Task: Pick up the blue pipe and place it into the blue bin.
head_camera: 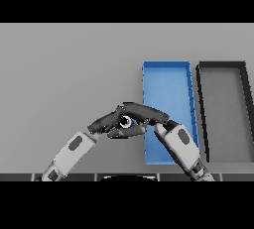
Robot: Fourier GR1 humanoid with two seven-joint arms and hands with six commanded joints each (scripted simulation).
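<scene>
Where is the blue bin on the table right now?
In the head view, the blue bin sits right of centre, immediately left of the black bin, with the right hand overlapping the middle of its left edge.

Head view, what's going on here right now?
The right robot hand reaches left from over the blue bin and meets the left robot hand just beside the bin's left edge. Between them sits a small round object, probably the pipe end, though little of it shows. It is not in the bin yet. A dark bin stands to the right.

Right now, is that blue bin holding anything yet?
Empty: the blue bin shows only bare blue floor, though the right hand and its arm cover its lower part.
</scene>
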